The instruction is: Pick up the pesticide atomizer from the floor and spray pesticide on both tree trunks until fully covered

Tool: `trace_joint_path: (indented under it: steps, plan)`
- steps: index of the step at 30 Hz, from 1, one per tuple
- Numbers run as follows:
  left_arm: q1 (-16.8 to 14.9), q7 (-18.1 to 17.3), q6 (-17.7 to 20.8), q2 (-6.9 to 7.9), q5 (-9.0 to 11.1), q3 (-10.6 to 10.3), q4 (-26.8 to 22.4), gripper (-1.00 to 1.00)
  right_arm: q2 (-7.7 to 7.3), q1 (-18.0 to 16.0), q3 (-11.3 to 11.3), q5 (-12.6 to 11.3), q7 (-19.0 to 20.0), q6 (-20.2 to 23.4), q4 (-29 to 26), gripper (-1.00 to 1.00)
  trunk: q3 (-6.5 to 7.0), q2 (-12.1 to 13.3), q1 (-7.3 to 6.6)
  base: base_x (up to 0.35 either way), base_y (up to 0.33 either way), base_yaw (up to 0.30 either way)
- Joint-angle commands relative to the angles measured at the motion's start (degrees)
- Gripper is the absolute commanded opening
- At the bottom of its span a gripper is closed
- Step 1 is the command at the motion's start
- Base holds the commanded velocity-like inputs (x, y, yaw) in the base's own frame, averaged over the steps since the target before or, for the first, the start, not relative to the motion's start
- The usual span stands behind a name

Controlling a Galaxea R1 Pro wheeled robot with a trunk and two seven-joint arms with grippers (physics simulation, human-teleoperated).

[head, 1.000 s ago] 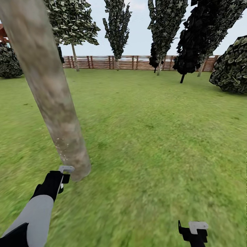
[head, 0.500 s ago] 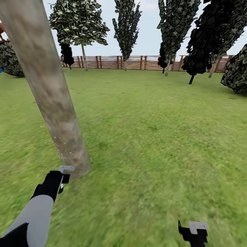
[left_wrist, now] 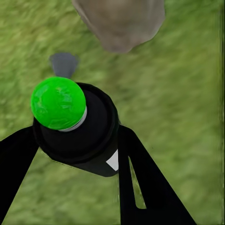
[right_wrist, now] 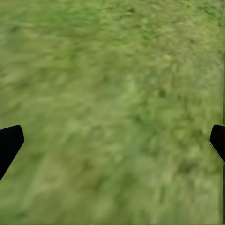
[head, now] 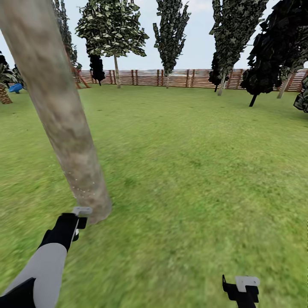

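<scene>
My left gripper (head: 79, 219) hangs low over the grass, right in front of the foot of a thick, mottled grey-tan tree trunk (head: 60, 115). In the left wrist view this gripper (left_wrist: 77, 157) is shut on the pesticide atomizer (left_wrist: 79, 131), a black bottle whose round top shows bright green. The trunk's base (left_wrist: 119, 21) lies just beyond the bottle. Fine white specks (head: 82, 189) dot the lower trunk. My right gripper (head: 241, 287) is low over bare lawn, and in its wrist view (right_wrist: 112, 140) the fingers stand wide apart with nothing between them.
Green lawn (head: 192, 162) runs back to a brown slat fence (head: 192, 78). A leafy tree with a pale stem (head: 116, 70) and dark columnar trees (head: 171, 30) stand along it. A dark bush (head: 303, 100) sits at the right edge and a blue object (head: 16, 88) at far left.
The camera has turned left: fence, far trees and bush have slid right in the picture, and the blue object has come into view. Both arms keep their places in the view.
</scene>
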Motion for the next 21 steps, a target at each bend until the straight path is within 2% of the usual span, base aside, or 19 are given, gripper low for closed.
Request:
trace_joint_path:
  steps: [1, 6, 21]
  plan:
    - [0.0, -0.6, 0.2, 0.0, -0.6, 0.3, -0.1, -1.0, 0.01, 0.0, -0.4, 0.6, -0.2, -0.1, 0.1, 1.0, -0.05, 0.0, 0.01, 0.147, -0.252, 0.0]
    - [0.0, -0.6, 0.2, 0.17, -0.6, 0.4, -0.2, -1.0, 0.01, 0.0, -0.4, 0.6, -0.2, -0.1, 0.1, 1.0, -0.05, 0.0, 0.01, 0.131, -0.258, 0.056]
    - [0.1, -0.6, 0.2, 0.48, -0.6, 0.4, -0.2, -1.0, 0.01, 0.0, -0.4, 0.6, -0.2, -0.1, 0.1, 1.0, -0.05, 0.0, 0.01, 0.143, -0.257, 0.253]
